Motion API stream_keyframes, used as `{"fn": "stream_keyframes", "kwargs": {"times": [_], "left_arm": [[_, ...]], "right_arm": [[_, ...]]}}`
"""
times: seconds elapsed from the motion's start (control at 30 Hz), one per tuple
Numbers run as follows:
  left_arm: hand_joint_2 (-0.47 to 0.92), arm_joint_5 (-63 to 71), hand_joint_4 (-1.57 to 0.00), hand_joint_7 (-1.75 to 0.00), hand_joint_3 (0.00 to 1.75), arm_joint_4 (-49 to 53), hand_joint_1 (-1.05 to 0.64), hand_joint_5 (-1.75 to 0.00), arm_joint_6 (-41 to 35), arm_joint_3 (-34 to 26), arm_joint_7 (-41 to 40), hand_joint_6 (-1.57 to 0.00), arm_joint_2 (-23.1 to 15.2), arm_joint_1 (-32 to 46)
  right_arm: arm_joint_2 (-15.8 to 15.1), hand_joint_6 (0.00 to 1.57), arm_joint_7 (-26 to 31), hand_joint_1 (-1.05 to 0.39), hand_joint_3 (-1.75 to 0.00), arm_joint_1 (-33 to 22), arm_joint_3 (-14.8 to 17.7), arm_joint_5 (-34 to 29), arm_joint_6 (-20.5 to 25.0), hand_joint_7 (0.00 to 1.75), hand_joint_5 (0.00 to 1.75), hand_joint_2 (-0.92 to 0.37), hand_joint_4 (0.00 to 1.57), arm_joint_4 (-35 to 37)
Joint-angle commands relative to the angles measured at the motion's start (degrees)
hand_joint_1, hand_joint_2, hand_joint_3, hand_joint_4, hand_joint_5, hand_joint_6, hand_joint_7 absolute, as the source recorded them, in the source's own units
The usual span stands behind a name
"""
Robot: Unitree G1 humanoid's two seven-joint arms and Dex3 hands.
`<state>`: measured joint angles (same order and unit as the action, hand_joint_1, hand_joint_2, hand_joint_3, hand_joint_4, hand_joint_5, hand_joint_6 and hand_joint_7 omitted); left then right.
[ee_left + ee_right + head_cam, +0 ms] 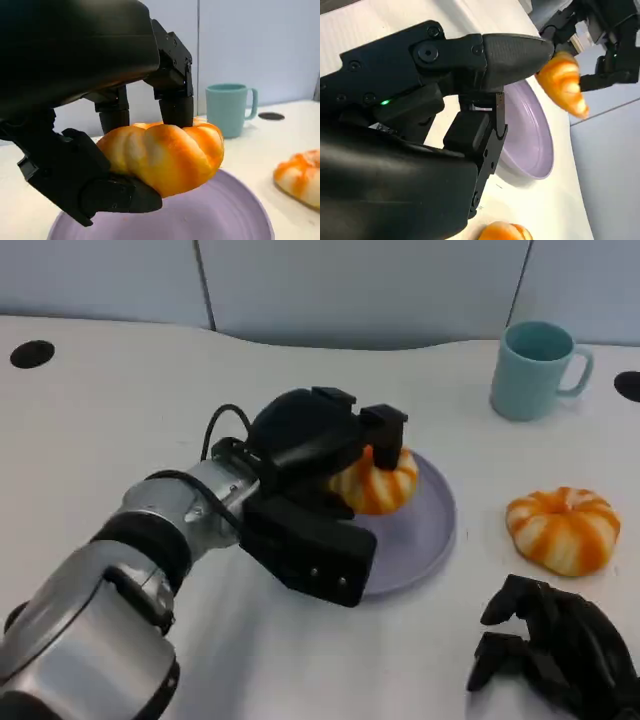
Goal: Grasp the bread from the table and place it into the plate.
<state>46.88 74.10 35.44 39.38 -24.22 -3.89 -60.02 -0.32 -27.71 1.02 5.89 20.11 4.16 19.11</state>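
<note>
nearest on the bench (pixel 90 410), right side, the right hand (pixel 560 650) rests with fingers curled on nothing. just beyond lies a second bread (pixel 563 528). left of that, the left hand (pixel 315 475) holds the bread (pixel 165 152) just above the plate (pixel 425 540). grasp done; setting down and letting go remain. farthest right stands a mug (pixel 535 370).
</note>
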Motion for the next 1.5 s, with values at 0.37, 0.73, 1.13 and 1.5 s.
{"fn": "stream_keyframes", "kwargs": {"times": [0.37, 0.73, 1.13, 1.5], "left_arm": [[0.79, -4.2, -0.76, -0.69, 0.45, 0.4, -0.33, -1.27, -1.6, -2.8, 12.4, -0.81, 0.4, 0.0], [0.92, -6.7, -0.12, 0.00, 0.63, -0.4, -0.90, -0.40, -3.5, -5.1, 24.5, -0.22, 0.0, -0.6], [0.92, -7.2, -0.01, -0.01, 0.75, -1.1, -0.99, -0.26, -2.6, -6.7, 23.8, -0.10, -1.7, 0.5], [0.92, -35.3, -0.22, -0.06, 0.31, -5.5, -0.65, -0.56, 5.9, -28.4, 41.0, -0.36, -2.6, 12.5]], "right_arm": [[0.0, 1.16, 0.1, -0.45, -0.41, -1.3, -0.2, 0.1, -0.3, 0.97, 1.01, -0.92, 1.27, -1.0], [0.1, 1.16, 0.9, -0.45, -0.43, -1.1, -0.4, -0.8, -0.9, 0.98, 1.02, -0.92, 1.28, -0.9], [-0.1, 1.16, 0.8, -0.45, -0.38, -0.7, 0.4, 0.3, 0.6, 0.97, 1.02, -0.92, 1.27, -0.8], [-0.2, 1.15, 1.2, -0.44, -0.41, -0.6, 0.3, -0.2, 0.1, 0.98, 1.03, -0.92, 1.27, -0.8]]}}
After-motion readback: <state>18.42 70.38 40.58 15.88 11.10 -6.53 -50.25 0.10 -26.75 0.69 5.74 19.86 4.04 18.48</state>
